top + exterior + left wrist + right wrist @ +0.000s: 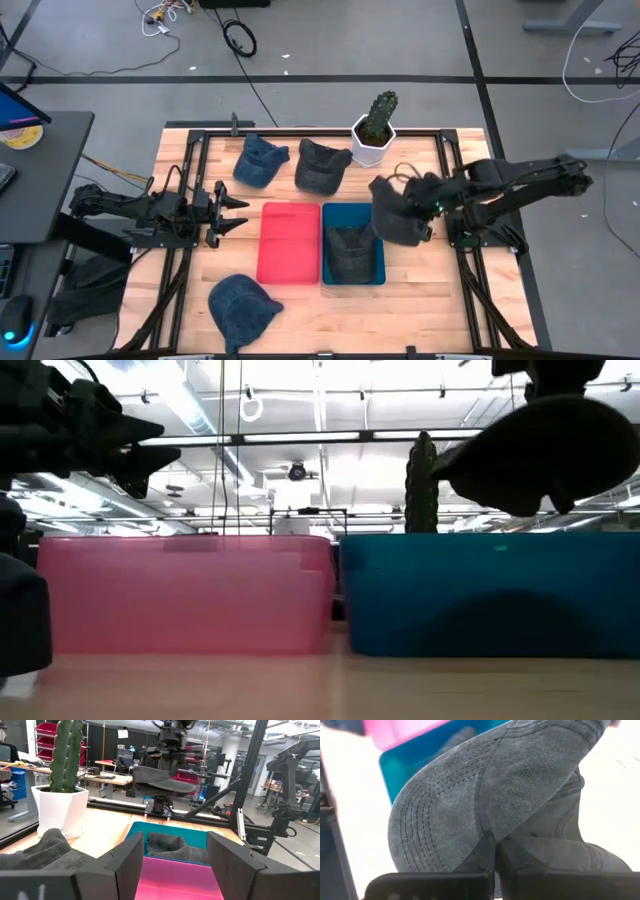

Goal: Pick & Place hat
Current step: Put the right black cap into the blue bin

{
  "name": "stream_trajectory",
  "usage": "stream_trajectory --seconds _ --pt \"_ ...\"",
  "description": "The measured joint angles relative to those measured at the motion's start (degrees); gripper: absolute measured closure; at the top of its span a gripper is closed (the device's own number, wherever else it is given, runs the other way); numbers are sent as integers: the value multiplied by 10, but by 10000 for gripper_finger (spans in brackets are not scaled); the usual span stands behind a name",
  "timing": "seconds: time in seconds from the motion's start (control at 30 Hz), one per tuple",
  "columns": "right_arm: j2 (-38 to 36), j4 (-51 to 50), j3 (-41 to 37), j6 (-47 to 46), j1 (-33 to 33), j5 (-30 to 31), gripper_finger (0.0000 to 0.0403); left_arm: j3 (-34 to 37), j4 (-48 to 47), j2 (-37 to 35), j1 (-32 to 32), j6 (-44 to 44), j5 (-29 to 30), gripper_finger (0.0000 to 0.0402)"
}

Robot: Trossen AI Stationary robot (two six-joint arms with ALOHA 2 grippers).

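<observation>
Grey cap (490,795) apparently over bin edge (380,215)

Both arms dark, near black, built of slim jointed links. Left arm (130,208): black cables looping along its links; left gripper (232,211) ends in two pointed black fingers; up close, fingers (125,862) are broad, flat-faced matte wedges. Right arm (520,180): same dark finish, thin cable loop near wrist.

Potted cactus (376,128) — standing at the table's (420,305) far edge.
</observation>
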State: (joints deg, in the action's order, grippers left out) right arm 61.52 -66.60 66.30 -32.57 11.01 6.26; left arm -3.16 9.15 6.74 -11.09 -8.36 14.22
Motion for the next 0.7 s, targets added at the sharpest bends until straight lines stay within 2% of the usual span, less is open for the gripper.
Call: stream_trajectory --seconds 0.37,0.7 --pt "43 77 0 -50 88 19 403 0 0 0 0 0 0 181" --pt "109 118 0 -75 118 13 403 0 0 0 0 0 0 181"
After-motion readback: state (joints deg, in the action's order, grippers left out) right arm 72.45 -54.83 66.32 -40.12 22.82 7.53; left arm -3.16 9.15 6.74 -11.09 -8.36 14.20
